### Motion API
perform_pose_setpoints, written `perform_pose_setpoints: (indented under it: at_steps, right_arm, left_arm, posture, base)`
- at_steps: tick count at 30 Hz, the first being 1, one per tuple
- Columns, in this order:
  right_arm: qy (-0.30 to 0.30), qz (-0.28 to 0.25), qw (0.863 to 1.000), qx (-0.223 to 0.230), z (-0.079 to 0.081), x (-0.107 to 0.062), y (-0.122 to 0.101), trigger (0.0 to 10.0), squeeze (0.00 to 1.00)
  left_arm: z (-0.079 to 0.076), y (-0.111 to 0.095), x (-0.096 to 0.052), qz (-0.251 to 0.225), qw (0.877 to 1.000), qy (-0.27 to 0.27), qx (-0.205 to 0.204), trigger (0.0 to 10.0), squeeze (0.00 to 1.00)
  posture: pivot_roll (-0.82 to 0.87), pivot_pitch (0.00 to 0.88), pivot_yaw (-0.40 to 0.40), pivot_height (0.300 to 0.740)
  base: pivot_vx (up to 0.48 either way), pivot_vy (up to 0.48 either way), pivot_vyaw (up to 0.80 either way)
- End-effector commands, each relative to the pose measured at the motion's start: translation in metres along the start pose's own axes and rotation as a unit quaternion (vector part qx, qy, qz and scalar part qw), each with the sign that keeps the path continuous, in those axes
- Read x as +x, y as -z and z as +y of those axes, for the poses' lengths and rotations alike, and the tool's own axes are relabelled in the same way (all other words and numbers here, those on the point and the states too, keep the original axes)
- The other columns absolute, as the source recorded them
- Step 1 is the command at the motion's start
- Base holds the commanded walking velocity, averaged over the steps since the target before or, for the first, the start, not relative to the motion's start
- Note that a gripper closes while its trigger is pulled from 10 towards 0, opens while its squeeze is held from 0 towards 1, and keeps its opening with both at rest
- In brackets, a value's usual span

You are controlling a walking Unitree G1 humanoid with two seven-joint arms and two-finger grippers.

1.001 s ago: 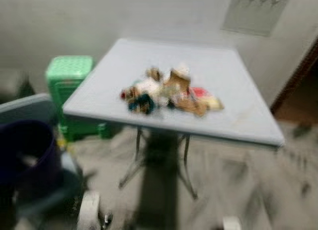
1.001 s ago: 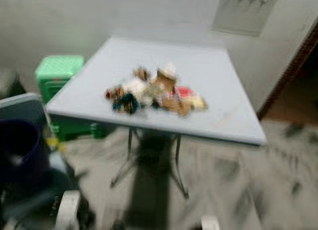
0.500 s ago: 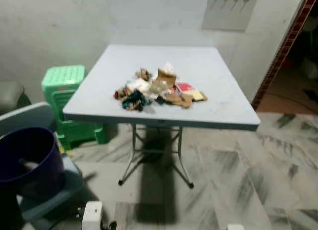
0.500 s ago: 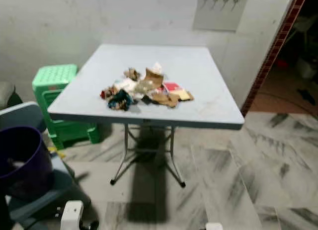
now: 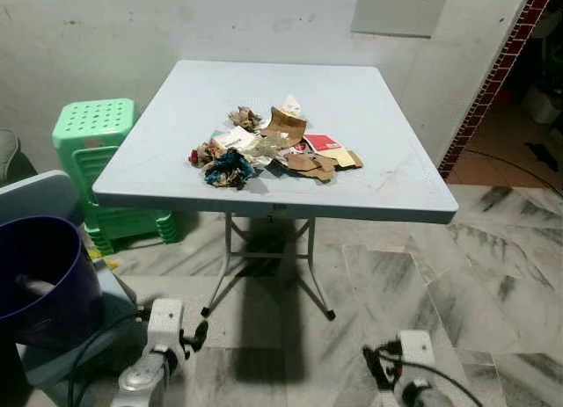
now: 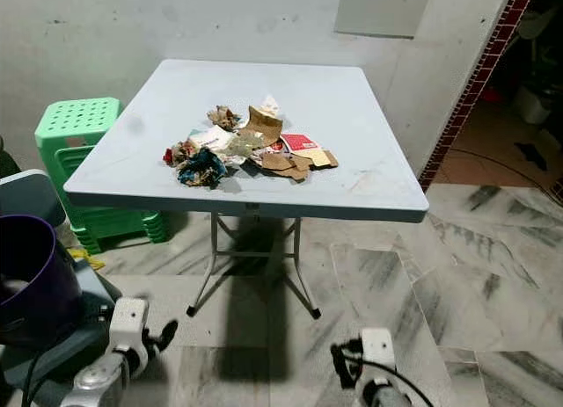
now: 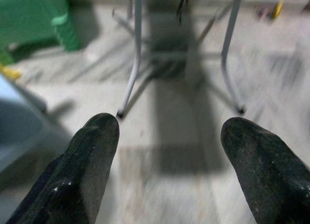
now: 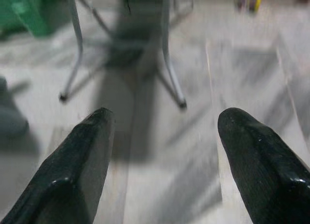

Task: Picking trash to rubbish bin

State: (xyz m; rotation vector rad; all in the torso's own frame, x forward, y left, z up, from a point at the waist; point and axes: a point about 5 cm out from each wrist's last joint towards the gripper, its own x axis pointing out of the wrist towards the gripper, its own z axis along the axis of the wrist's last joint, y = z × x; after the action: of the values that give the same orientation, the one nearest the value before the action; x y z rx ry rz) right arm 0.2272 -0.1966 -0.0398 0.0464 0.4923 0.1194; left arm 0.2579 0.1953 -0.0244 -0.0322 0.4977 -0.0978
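Left gripper hung low over the grey marbled tile floor, its two black fingers spread wide with nothing between them. Through the gap its wrist camera showed the thin white metal legs of the table and the shadow beneath it. Right gripper was at a similar height, fingers likewise held well apart and empty, facing the same legs and floor. In the head views the silver wrists, white gripper housings and black fingers were visible, left arm and right arm, both near the floor in front of the table.

Ahead stood a square light-blue folding table on crossed metal legs. The trash, a loose pile of crumpled paper, brown cardboard scraps and wrappers, lay near the middle of the tabletop, toward its near edge. Within it: a dark teal crumpled piece at the robot's left end, a red-and-yellow flat packet at the right end.

The rubbish bin, a dark purple round plastic bucket, sat on a grey-blue plastic chair on the robot's left, well apart from the table. A pale object lay inside it; type unclear. A stack of green plastic stools stood beside the table's left edge against the grey wall.
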Motion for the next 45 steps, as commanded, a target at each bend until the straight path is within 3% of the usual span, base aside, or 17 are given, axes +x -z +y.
perform_pose_setpoints:
  at_steps: [1, 2, 3, 5, 7, 8, 9, 11, 14, 17, 18, 19, 23, 24, 25, 35, 45]
  right_arm:
    - [0.004, -0.046, 0.999, -0.005, -0.005, 0.006, -0.021, 10.0, 0.00]
    - [0.003, -0.070, 0.997, -0.016, -0.007, 0.008, -0.032, 10.0, 0.30]
    - [0.016, -0.086, 0.995, -0.043, -0.009, 0.011, -0.044, 10.0, 1.00]
    - [0.017, -0.126, 0.990, -0.058, -0.010, 0.012, -0.060, 10.0, 1.00]
    - [0.010, -0.157, 0.985, -0.066, -0.009, 0.012, -0.072, 10.0, 1.00]
    - [0.008, -0.174, 0.983, -0.064, -0.008, 0.011, -0.079, 10.0, 1.00]
    - [0.009, -0.192, 0.979, -0.064, -0.008, 0.010, -0.086, 10.0, 1.00]
    - [0.004, -0.220, 0.974, -0.058, -0.006, 0.009, -0.098, 10.0, 1.00]
    - [-0.006, -0.256, 0.965, -0.054, -0.002, 0.006, -0.114, 10.0, 1.00]
    - [-0.019, -0.287, 0.955, -0.065, 0.004, 0.004, -0.132, 10.0, 1.00]
    - [-0.022, -0.296, 0.953, -0.068, 0.005, 0.003, -0.138, 10.0, 1.00]
    - [-0.016, -0.305, 0.949, -0.077, 0.006, 0.002, -0.146, 10.0, 1.00]
    - [-0.019, -0.309, 0.948, -0.071, 0.007, 0.002, -0.156, 10.0, 1.00]
    - [-0.026, -0.313, 0.947, -0.061, 0.008, 0.001, -0.158, 10.0, 0.75]
    - [-0.036, -0.318, 0.946, -0.049, 0.010, -0.001, -0.163, 10.0, 0.00]
    - [-0.064, -0.346, 0.933, -0.072, 0.024, -0.009, -0.193, 10.0, 0.00]
    - [-0.063, -0.342, 0.935, -0.072, 0.028, -0.013, -0.196, 10.0, 0.00]
  left_arm:
    - [0.002, -0.021, 0.005, -0.045, 0.999, 0.001, -0.005, 10.0, 0.00]
    - [0.003, -0.031, 0.008, -0.064, 0.998, 0.003, -0.004, 10.0, 0.00]
    - [0.004, -0.040, 0.009, -0.082, 0.997, 0.004, -0.008, 10.0, 0.00]
    - [0.004, -0.053, 0.010, -0.109, 0.994, 0.017, -0.012, 10.0, 0.00]
    - [0.004, -0.060, 0.011, -0.122, 0.992, 0.023, -0.014, 10.0, 0.77]
    - [0.003, -0.063, 0.011, -0.128, 0.991, 0.028, -0.014, 10.0, 0.77]
    - [0.001, -0.067, 0.011, -0.139, 0.990, 0.036, -0.012, 10.0, 0.36]
    - [-0.002, -0.076, 0.010, -0.160, 0.986, 0.041, 0.007, 10.0, 0.00]
    - [-0.005, -0.086, 0.011, -0.176, 0.983, 0.056, -0.005, 10.0, 0.00]
    - [-0.009, -0.103, 0.010, -0.203, 0.977, 0.073, 0.004, 10.0, 1.00]
    - [-0.010, -0.107, 0.009, -0.208, 0.975, 0.079, 0.009, 10.0, 1.00]
    - [-0.012, -0.116, 0.009, -0.213, 0.973, 0.082, 0.029, 10.0, 0.00]
    - [-0.012, -0.128, 0.010, -0.213, 0.972, 0.083, 0.049, 10.0, 0.00]
    - [-0.012, -0.130, 0.011, -0.210, 0.973, 0.085, 0.045, 10.0, 0.00]
    - [-0.013, -0.134, 0.010, -0.205, 0.974, 0.092, 0.040, 10.0, 0.00]
    - [-0.017, -0.154, 0.004, -0.235, 0.963, 0.072, 0.108, 10.0, 0.00]
    - [-0.025, -0.154, 0.002, -0.228, 0.969, 0.082, 0.051, 10.0, 0.00]
  posture:
    - [-0.02, 0.000, -0.053, 0.740]
    - [-0.02, 0.000, -0.052, 0.740]
    - [-0.02, 0.000, -0.052, 0.740]
    - [-0.02, 0.000, -0.050, 0.740]
    - [-0.02, 0.000, -0.045, 0.740]
    - [-0.02, 0.000, -0.045, 0.740]
    - [-0.02, 0.000, -0.044, 0.740]
    - [-0.02, 0.000, -0.045, 0.740]
    - [-0.02, 0.000, -0.044, 0.740]
    - [-0.02, 0.000, -0.040, 0.740]
    - [-0.02, 0.000, -0.038, 0.740]
    - [-0.02, 0.000, -0.037, 0.740]
    - [-0.02, 0.000, -0.033, 0.740]
    - [-0.02, 0.000, -0.030, 0.740]
    - [-0.02, 0.000, -0.026, 0.740]
    - [-0.02, 0.000, -0.018, 0.740]
    - [-0.02, 0.000, -0.028, 0.740]
  base:
    - [0.000, 0.000, 0.00]
    - [0.000, 0.000, 0.00]
    - [0.000, 0.000, 0.00]
    - [0.000, 0.000, 0.00]
    - [0.000, 0.000, 0.00]
    - [0.000, 0.000, 0.00]
    - [0.000, 0.000, 0.00]
    - [0.000, 0.000, 0.00]
    - [0.000, 0.000, 0.00]
    - [0.000, 0.000, 0.00]
    - [0.000, 0.000, 0.00]
    - [0.000, 0.000, 0.00]
    - [0.000, 0.000, 0.00]
    - [0.000, 0.000, 0.00]
    - [0.000, 0.000, 0.00]
    - [0.000, 0.000, 0.00]
    - [0.000, 0.000, 0.00]
